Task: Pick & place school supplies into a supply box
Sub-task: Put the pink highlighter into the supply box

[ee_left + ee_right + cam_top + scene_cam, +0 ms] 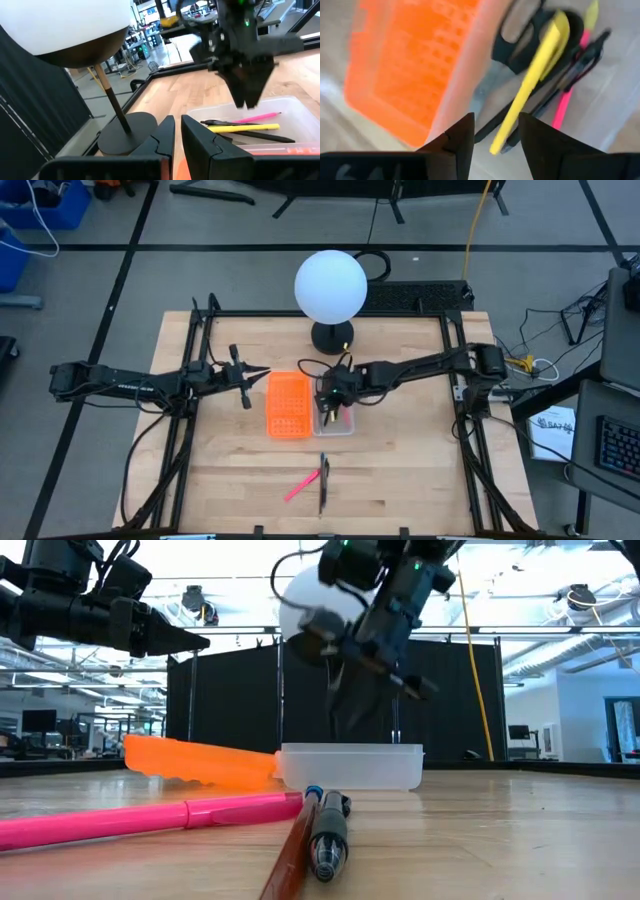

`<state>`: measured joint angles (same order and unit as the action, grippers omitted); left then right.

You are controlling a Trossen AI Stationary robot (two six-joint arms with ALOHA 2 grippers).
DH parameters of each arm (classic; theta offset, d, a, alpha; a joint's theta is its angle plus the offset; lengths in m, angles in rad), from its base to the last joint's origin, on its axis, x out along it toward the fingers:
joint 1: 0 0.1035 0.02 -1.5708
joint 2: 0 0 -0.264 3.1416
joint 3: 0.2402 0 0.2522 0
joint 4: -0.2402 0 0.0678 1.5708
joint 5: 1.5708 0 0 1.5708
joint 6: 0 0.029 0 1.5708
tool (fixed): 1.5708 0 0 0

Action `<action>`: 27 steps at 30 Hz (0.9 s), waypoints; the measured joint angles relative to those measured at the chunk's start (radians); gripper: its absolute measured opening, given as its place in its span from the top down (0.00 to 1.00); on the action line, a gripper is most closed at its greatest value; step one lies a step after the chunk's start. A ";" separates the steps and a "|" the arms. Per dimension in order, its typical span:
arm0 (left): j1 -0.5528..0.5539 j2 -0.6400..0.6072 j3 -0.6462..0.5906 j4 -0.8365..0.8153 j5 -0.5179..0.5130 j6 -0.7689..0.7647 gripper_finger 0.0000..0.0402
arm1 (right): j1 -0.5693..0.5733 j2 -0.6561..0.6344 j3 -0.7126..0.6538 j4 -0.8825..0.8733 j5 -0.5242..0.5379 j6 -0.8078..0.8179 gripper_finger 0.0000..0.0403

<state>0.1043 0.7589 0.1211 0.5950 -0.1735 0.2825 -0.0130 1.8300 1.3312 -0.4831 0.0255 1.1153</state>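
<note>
Quick count: two dark arms, one clear shallow plastic supply box [337,423], one orange perforated plastic rectangle [287,405] lying right beside it, and three loose items nearer the table's front edge: a long pink-red pen [140,816], a brown-red pencil [290,855] and a dark pen with a clear tip [329,836], their ends bunched together.

Inside the box, straight below the right gripper [496,134], I could make out a yellow pen [532,75], a pink-red pen [570,90], a dark pen [580,62] and small black-handled scissors [530,35], all lying roughly side by side. That gripper hung just over the box with its jaws apart and nothing between them.

The left gripper [177,132] was off to the far side of the orange piece, up in the air, pointing toward it. Its jaws were nearly together with only a thin slit, gripping nothing.

The surface was a pale wooden table [400,470] in a black frame, with a white globe lamp on a black base [331,285] at the back. Behind it was a black curtain and a big open workshop with ceiling lights.
</note>
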 joint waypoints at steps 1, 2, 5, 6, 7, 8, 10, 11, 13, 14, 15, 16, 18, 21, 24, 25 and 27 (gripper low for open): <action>0.000 0.000 0.000 0.000 0.000 0.001 0.90 | 0.002 -0.016 0.000 -0.005 0.001 -0.022 0.64; 0.000 0.000 0.000 0.001 0.000 0.004 0.90 | 0.002 -0.035 0.000 -0.010 0.003 -0.050 0.64; 0.000 0.000 0.000 0.004 0.000 0.010 0.90 | 0.017 -0.105 0.000 -0.008 0.080 -0.203 0.65; 0.000 0.000 0.000 0.005 0.000 0.003 0.90 | 0.032 -0.131 0.000 -0.007 0.138 -0.278 0.66; 0.000 0.000 0.000 0.005 0.000 -0.003 0.90 | 0.050 -0.158 0.000 -0.003 0.204 -0.358 0.67; 0.000 0.000 0.000 0.005 0.000 -0.007 0.90 | 0.070 -0.183 0.000 -0.002 0.274 -0.440 0.67; 0.000 0.000 0.000 0.004 0.000 -0.016 0.90 | 0.116 -0.227 0.000 -0.006 0.396 -0.594 0.69; 0.000 0.000 0.000 0.001 -0.002 -0.016 0.90 | 0.139 -0.247 0.000 -0.006 0.449 -0.670 0.70; 0.000 0.000 0.000 -0.013 -0.017 -0.026 0.90 | 0.178 -0.282 -0.006 0.011 0.512 -0.809 0.73; 0.000 0.000 0.000 -0.022 -0.028 -0.031 0.90 | 0.195 -0.299 -0.011 0.030 0.519 -0.880 0.74; 0.000 0.000 0.000 -0.030 -0.040 -0.032 0.90 | 0.214 -0.316 -0.023 0.047 0.520 -0.953 0.77; 0.000 0.000 0.000 -0.037 -0.051 -0.032 0.90 | 0.232 -0.334 -0.040 0.063 0.522 -1.015 0.79; 0.000 0.000 0.000 -0.045 -0.068 -0.032 0.90 | 0.265 -0.371 -0.095 0.146 0.523 -1.121 0.86; 0.000 0.000 0.000 -0.044 -0.077 -0.034 0.90 | 0.302 -0.461 -0.233 0.319 0.515 -1.218 0.97; 0.000 0.000 0.000 -0.045 -0.075 -0.040 0.90 | 0.309 -0.583 -0.396 0.472 0.495 -1.221 0.98; 0.000 0.000 0.000 -0.048 -0.068 -0.048 0.90 | 0.305 -0.629 -0.450 0.496 0.495 -1.201 0.98; 0.000 0.000 0.000 -0.049 -0.051 -0.060 0.90 | 0.294 -0.733 -0.558 0.552 0.494 -1.153 0.98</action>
<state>0.1043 0.7589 0.1211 0.5461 -0.2245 0.2222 0.2815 1.0966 0.7736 0.0689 0.5198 -0.0381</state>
